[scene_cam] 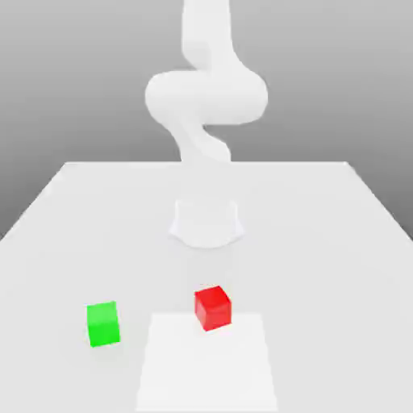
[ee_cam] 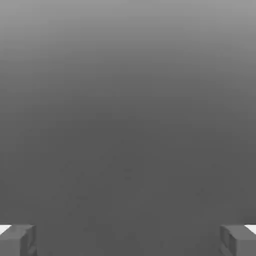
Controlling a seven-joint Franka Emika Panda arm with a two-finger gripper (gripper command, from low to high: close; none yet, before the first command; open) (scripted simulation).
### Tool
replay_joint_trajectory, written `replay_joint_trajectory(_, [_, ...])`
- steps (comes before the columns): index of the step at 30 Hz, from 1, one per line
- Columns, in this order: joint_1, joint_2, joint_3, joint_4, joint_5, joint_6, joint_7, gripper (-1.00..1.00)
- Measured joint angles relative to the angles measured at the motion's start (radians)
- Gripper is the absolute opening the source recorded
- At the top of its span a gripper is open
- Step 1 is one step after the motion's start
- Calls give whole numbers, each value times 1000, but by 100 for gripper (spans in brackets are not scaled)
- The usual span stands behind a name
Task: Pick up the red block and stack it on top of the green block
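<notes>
Red block (scene_cam: 213,307) sits on the white surface (scene_cam: 323,242), near the front, slightly toward the exterior view's right of centre. Green block (scene_cam: 103,323) rests on the same surface toward the exterior view's left of the red one, well apart from it, not touching. Both cubes upright, flat on a face. White arm (scene_cam: 206,93) rises behind them from a round base (scene_cam: 206,223) at mid-surface. In the hand view, the claw (ee_cam: 128,240) is spread wide, one grey fingertip (ee_cam: 17,240) at each side edge, with nothing between them; the gap looks onto plain grey background. Neither block lies between the fingers.
</notes>
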Motion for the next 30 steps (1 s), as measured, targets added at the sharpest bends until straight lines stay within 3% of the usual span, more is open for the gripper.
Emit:
replay_joint_trajectory(17, [87, 552, -74, -578, -32, 462, -298, 0])
replay_joint_trajectory(24, [64, 865, -28, -581, 41, 722, -374, 0])
replay_joint_trajectory(25, [52, 894, -16, -577, 45, 747, -378, -100])
replay_joint_trajectory(30, [51, 894, -15, -577, 42, 746, -375, -100])
